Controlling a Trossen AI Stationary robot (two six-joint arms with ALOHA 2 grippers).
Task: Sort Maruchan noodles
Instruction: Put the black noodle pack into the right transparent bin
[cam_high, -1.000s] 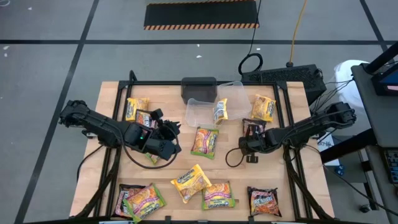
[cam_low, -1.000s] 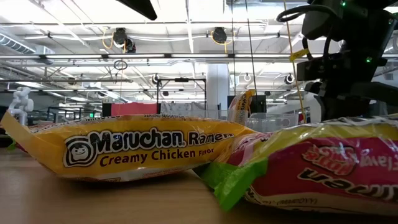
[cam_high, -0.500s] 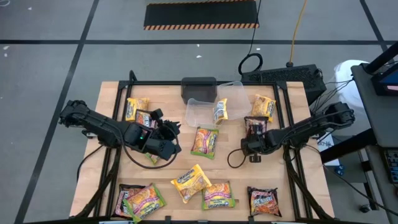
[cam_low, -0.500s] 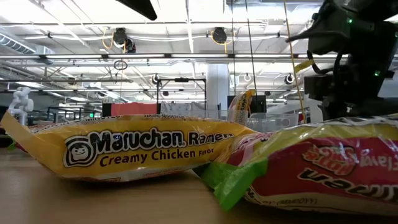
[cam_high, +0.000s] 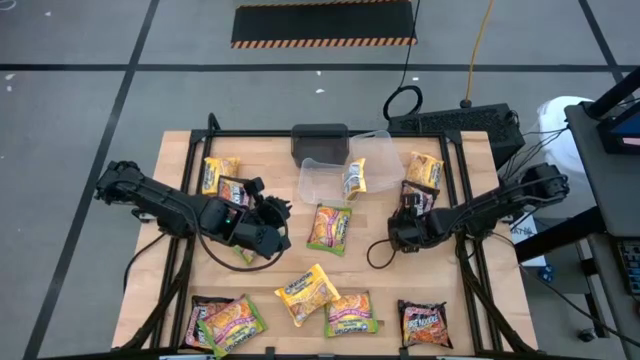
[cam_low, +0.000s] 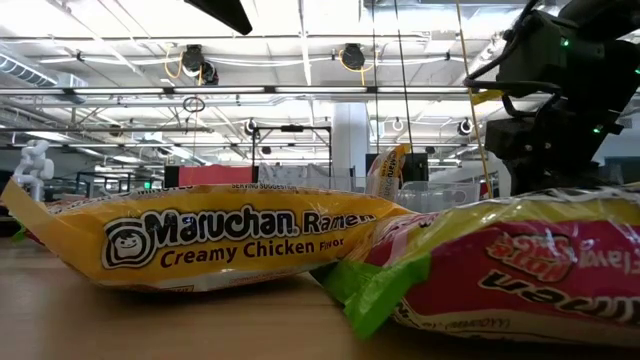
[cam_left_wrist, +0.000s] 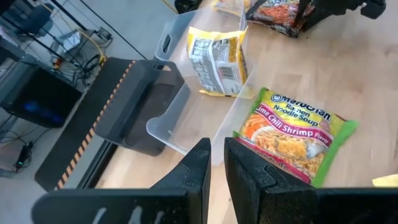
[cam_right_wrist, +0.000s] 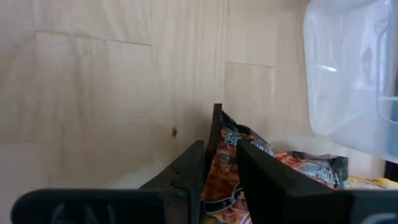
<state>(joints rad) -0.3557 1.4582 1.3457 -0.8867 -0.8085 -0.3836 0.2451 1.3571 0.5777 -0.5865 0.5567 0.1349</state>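
A dark brown-black noodle packet (cam_high: 415, 200) sits at the table's right, with my right gripper (cam_high: 409, 214) closing on it; the right wrist view shows it between the fingers (cam_right_wrist: 221, 162). My left gripper (cam_left_wrist: 214, 165) hovers at mid-left above the table, its fingers a narrow gap apart with nothing between them. In front of it a green-edged packet (cam_left_wrist: 292, 134) lies flat on the wood. A yellow packet (cam_high: 354, 178) leans in a clear tub (cam_high: 318, 182). Other packets lie flat around the table. My right gripper has the dark packet's near edge (cam_right_wrist: 219, 124) between its two part-open fingers. The fingers slant down at it from the table's right side. That edge stands tipped up between the fingers, while the packet's far part (cam_right_wrist: 311, 168) lies on the wood.
A second clear tub (cam_high: 372, 150) and a dark grey box (cam_high: 320, 140) stand at the far middle. Packets lie at far left (cam_high: 220, 172), far right (cam_high: 424, 172) and along the near edge (cam_high: 307, 290), (cam_high: 422, 325), (cam_high: 225, 320). A cable loops by the right gripper (cam_high: 375, 255).
My right gripper has rolled and edged toward the table's far side, onto the dark packet. The packet has shifted slightly toward the far right and its near edge has tipped up from lying flat.
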